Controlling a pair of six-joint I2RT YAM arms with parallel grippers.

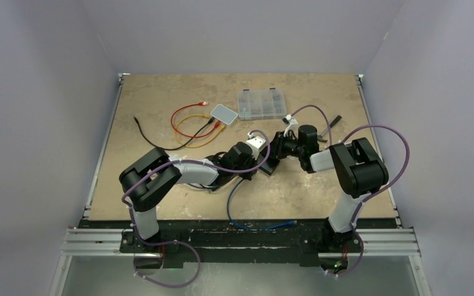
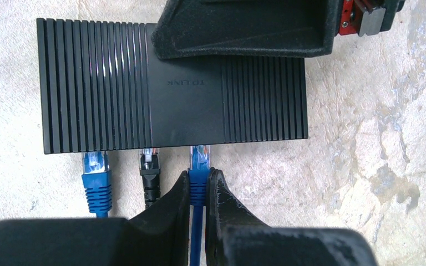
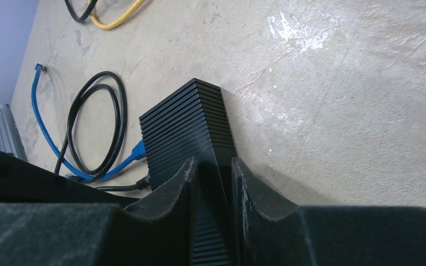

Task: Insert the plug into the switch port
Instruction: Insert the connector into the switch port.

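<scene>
- Two grippers split the job. The left gripper [image 2: 199, 176] pinches the boot of the blue cable [image 2: 197, 227] just behind the plug [image 2: 200, 156], probably so it can push straight along the cable line.
- The right gripper [image 3: 213, 166] is closing across the far edge of the TP-Link switch [image 2: 116, 83], likely to brace it against that push.
- The plug is at the switch's near face with its clear nose in the port [image 2: 200, 146]. Can't tell if it is fully seated.
- Its long axis is square to the port face, nose toward the switch, cable trailing back between the fingers.
- Beside it, a second blue connector [image 2: 95, 163] and a black connector [image 2: 150, 160] are already in.

Switch [image 2: 172, 111] reads, seemingly, "TP-LINK".
</scene>
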